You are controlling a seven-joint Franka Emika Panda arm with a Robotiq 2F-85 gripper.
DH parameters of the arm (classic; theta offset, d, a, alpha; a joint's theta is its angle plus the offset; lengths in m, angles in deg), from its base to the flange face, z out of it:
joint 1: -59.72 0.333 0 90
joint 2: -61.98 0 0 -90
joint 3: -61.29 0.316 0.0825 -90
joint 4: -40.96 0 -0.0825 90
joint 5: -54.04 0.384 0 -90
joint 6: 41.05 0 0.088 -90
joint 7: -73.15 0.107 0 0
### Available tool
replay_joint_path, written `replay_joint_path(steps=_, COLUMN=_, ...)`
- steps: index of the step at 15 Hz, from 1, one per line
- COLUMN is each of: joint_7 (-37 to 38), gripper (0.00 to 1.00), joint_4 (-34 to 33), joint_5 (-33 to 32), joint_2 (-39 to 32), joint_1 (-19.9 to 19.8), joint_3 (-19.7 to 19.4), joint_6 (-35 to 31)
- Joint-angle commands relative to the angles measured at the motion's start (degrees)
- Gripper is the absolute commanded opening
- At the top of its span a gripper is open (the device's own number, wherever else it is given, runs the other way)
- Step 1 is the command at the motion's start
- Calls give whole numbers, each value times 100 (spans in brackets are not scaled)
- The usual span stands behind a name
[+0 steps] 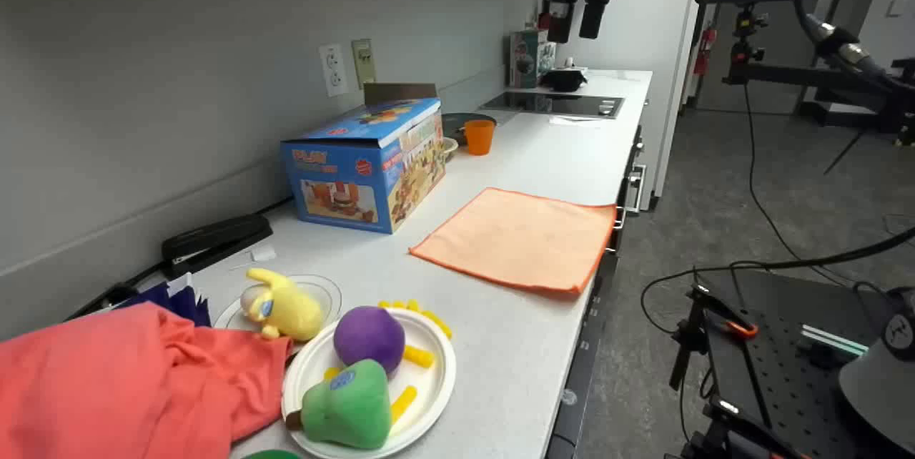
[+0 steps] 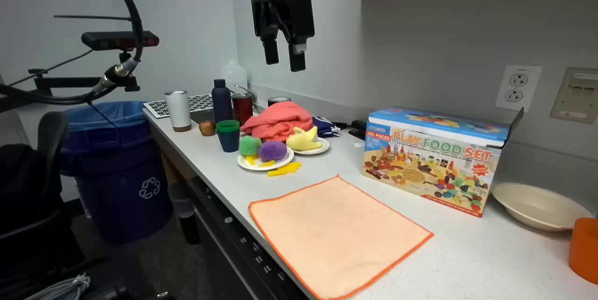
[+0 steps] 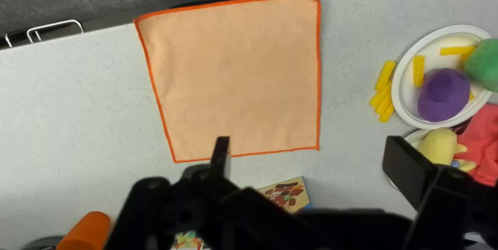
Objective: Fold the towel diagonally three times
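From the wrist, one of the fingers (image 3: 220,153) partly hides the towel (image 3: 238,80).

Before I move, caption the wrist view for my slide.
Unfolded towel spread on the white counter, seen past open, empty fingers.

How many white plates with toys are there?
2: a round white plate under the round purple plush and green pear-shaped plush, another white plate under the yellow plush toy. More could be hidden.
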Motion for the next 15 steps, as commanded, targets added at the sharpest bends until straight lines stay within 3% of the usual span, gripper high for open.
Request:
replay_joint_path(steps=1, joint_7=3, gripper=100, joint_4=-6, joint_5=-5, joint_2=-5, joint_1=13, joint_3=-12, joint_6=12)
replay_joint_path(steps=15, joint_7=-229, gripper=100, joint_4=-58, joint_5=27, joint_2=-33, joint_1=62, joint_3=-61, joint_6=297)
